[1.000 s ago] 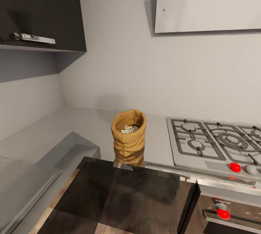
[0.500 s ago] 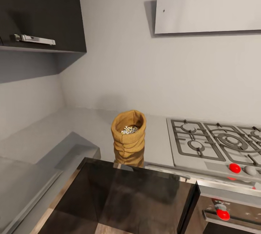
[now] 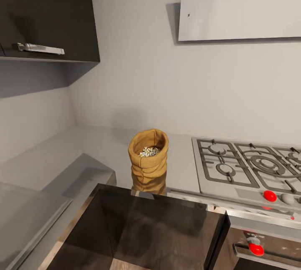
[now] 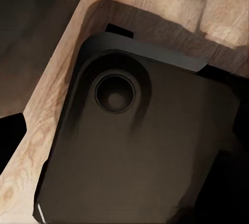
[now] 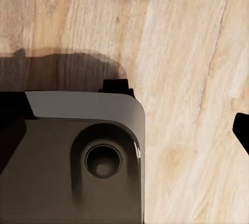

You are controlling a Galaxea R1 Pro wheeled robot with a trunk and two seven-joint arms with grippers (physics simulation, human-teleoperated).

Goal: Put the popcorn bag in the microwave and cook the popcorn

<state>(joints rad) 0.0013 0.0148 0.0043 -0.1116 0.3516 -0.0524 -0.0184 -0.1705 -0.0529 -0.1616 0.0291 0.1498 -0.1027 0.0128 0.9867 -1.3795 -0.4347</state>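
Observation:
The popcorn bag (image 3: 148, 165), a mustard-tan sack with a rolled rim, stands upright on the grey countertop (image 3: 96, 144) near its front edge, just left of the gas hob. A small heap of whitish popcorn (image 3: 149, 151) lies inside its open mouth. The microwave is out of view. In both wrist views I look down at the robot's dark base (image 4: 140, 146) (image 5: 67, 161) over the light wood floor (image 5: 192, 78).
The grey gas hob (image 3: 246, 165) with red knobs (image 3: 269, 195) lies right of the bag, under a flat white hood (image 3: 240, 4). A dark upper cabinet (image 3: 46, 11) hangs at the left. Glossy dark cabinet fronts (image 3: 159, 232) stand below the counter edge.
The whole head picture has slid down a little, so the camera has moved. The bag keeps its place on the countertop.

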